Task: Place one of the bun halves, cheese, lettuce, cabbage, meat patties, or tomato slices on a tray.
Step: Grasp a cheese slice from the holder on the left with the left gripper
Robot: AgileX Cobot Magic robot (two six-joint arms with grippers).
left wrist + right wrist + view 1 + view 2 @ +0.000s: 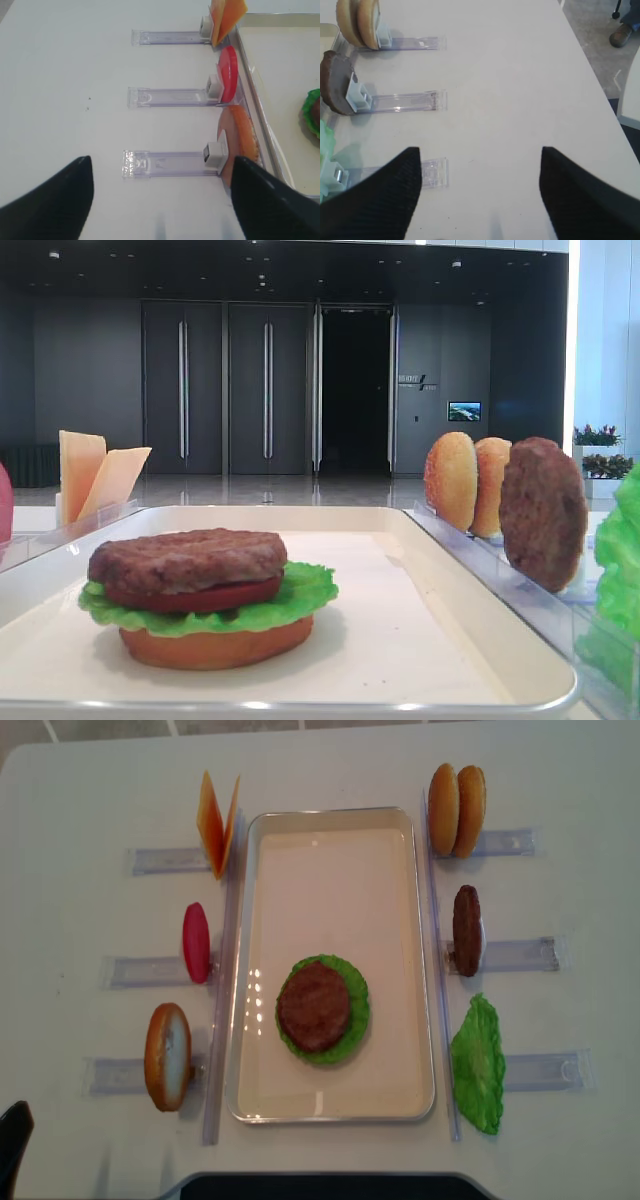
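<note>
On the cream tray [330, 880] lies a stack: bun half [215, 648], lettuce [300, 595], tomato slice [200, 598], meat patty [188, 558] on top. Left of the tray, racks hold cheese [215, 820], a tomato slice [196, 942] and a bun half [167, 1056]. Racks on the right hold two bun halves [457, 810], a patty [466, 930] and lettuce [478, 1065]. My left gripper [161, 170] is open and empty over bare table, left of the rack bun half [242, 137]. Open and empty too, my right gripper [480, 152] hovers right of the lettuce rack [432, 172].
Clear plastic racks [170, 163] stick out sideways from both long sides of the tray. The table edge [600, 85] and floor lie to the right in the right wrist view. A dark base [320, 1185] sits at the table's near edge.
</note>
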